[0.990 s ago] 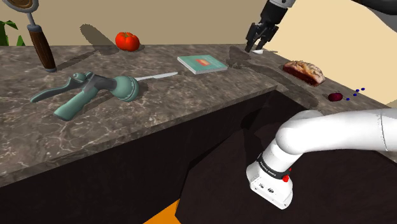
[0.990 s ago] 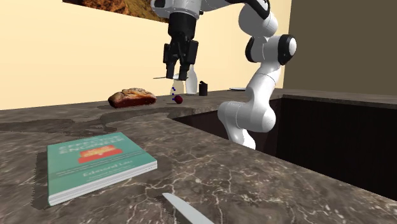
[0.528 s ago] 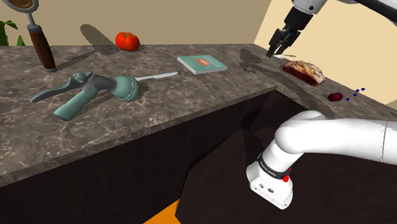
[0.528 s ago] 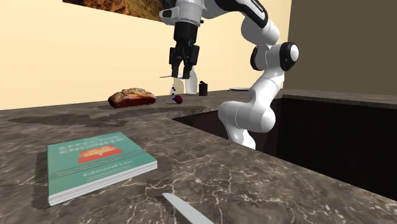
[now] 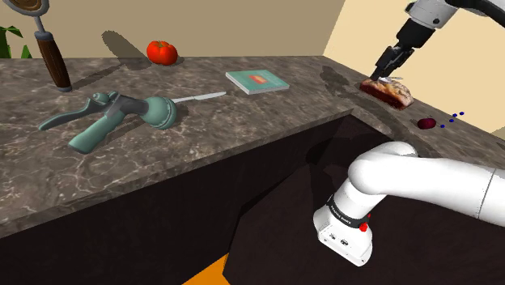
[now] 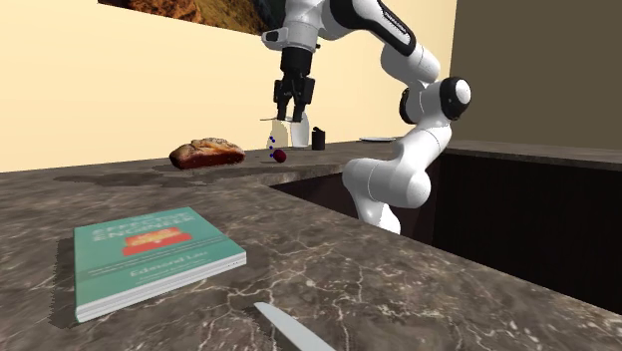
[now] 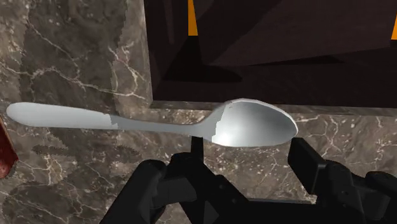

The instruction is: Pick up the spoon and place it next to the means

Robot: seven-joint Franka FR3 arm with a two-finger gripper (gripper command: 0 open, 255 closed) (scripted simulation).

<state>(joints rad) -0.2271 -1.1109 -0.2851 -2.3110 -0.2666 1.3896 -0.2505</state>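
Wrist view: the spoon [image 7: 242, 127] lies crosswise in the gripper [image 7: 249, 147]. The two black fingers [image 7: 195, 149] are drawn in on its bowl, one at the neck and the other at the bowl's tip, so the spoon is clasped and carried clear of the counter [image 7: 76, 57]. Its long handle sticks out sideways past one finger. Off the handle's far end, lower down, shows a red-brown edge of the meat [image 7: 3, 153]. Marbled counter lies under the gripper, and just beyond the spoon the counter's edge drops into a dark recess.

In the shoulder view the gripper hangs close above the meat without touching it. The second exterior view puts the gripper higher than the meat and off to one side of it. A small dark red ball [image 5: 426, 123] sits on the counter near the gripper, below it and on the side away from the meat. The book [image 5: 257, 81], knife [image 5: 201, 96], teal hose nozzle and tomato [image 5: 162, 52] lie well apart from the gripper, farther along the counter past the meat.

The arm [image 5: 421, 174] rises from its base, bends at the elbow and arches high over the counter's corner. The hand points down, slightly tilted.
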